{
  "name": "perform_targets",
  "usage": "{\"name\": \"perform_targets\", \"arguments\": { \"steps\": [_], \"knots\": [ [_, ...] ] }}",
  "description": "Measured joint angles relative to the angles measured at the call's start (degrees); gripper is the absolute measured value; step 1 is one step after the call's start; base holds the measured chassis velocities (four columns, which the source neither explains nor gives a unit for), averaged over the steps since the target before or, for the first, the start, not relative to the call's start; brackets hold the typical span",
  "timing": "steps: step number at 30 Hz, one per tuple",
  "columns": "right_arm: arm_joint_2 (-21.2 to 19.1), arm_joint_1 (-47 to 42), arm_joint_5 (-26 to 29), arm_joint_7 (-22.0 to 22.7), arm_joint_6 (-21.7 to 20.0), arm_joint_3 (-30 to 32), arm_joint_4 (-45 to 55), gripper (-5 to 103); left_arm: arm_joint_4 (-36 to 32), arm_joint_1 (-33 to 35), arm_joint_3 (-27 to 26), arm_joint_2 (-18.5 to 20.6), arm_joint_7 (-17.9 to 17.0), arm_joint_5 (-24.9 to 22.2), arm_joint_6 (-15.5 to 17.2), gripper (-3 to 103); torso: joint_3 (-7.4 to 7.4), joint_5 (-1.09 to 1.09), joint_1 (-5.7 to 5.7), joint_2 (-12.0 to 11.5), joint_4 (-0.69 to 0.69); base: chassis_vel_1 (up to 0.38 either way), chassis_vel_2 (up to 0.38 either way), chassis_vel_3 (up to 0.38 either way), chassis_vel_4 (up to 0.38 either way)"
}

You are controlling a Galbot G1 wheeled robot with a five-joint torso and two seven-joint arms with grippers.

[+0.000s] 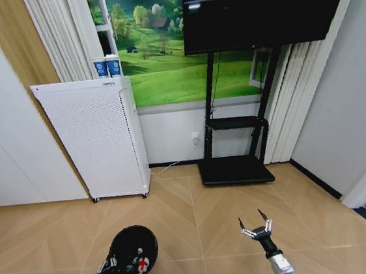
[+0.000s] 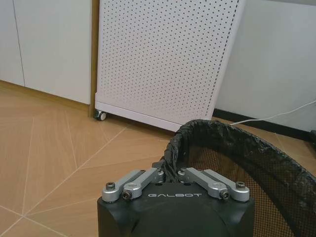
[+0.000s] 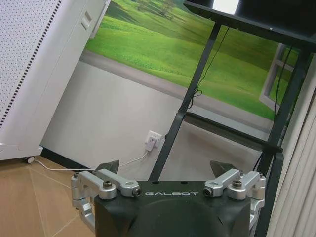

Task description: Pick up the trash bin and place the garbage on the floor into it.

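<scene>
The jaws of the left gripper [image 2: 170, 173] are pressed together on the rim of the trash bin [image 1: 135, 253], pinching the black liner at the edge nearest to the robot. The trash bin is held a little tilted, low above the wooden floor [image 1: 198, 220], in front of the white perforated appliance [image 1: 95, 140] and somewhat nearer to the robot than it. Inside the trash bin lies the garbage [image 1: 141, 265]; a red-and-white piece is visible, the rest I cannot tell.

The jaws of the right gripper [image 1: 256, 226] are spread wide and hold nothing. This gripper hovers over the floor, well apart from the trash bin, on the side of the black TV stand [image 1: 235, 164].

Seen from the left wrist, the mesh wall of the trash bin [image 2: 247, 163] is just beside the gripper, and the appliance [image 2: 163, 59] stands behind it on small wheels, against the wall.
</scene>
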Motion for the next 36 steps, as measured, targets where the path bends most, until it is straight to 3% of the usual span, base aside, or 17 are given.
{"name": "perform_targets", "arguments": {
  "steps": [11,23,26,29,32,33,36],
  "knots": [
    [0.2,-0.9,0.6,0.0,0.5,0.1,0.4,100,5.2,-3.4,2.1,-2.1,1.7,0.3,-1.1,7,0.00,-0.02,0.00,0.0,0.02,0.000,0.000,0.000,0.000],
    [1.1,-0.9,0.2,-0.1,0.7,-0.5,-0.8,100,9.2,-3.7,0.7,-3.3,5.2,1.6,-3.3,4,0.00,-0.01,0.00,0.0,0.02,0.000,0.000,0.000,0.000],
    [1.2,-0.9,0.0,-0.1,1.0,-0.5,-0.9,100,9.9,-3.8,0.2,-3.4,5.5,1.7,-3.7,12,0.00,-0.01,0.00,0.0,0.02,0.000,0.000,0.000,0.000],
    [1.3,-0.9,0.0,-0.3,1.3,-0.6,-1.2,100,10.8,-3.6,-0.8,-3.3,5.7,2.0,-4.7,28,0.00,-0.01,0.00,0.0,0.02,0.000,0.000,0.000,0.000],
    [1.4,-0.8,0.0,-0.3,1.3,-0.8,-1.2,100,11.3,-3.5,-1.4,-3.2,6.3,2.5,-5.0,33,0.00,0.00,0.00,0.0,0.02,0.000,0.000,0.000,0.000],
    [1.4,-0.7,0.0,-0.3,1.3,-0.9,-1.3,100,11.7,-3.5,-1.7,-3.2,6.5,2.8,-5.2,44,0.00,-0.01,0.00,0.0,0.02,0.000,0.000,0.000,0.000],
    [1.5,-0.6,0.0,-0.3,1.3,-1.0,-1.3,100,12.0,-3.6,-2.0,-3.2,6.5,3.0,-5.4,44,0.00,-0.01,0.00,0.0,0.02,0.000,0.000,0.000,0.000]
  ]
}}
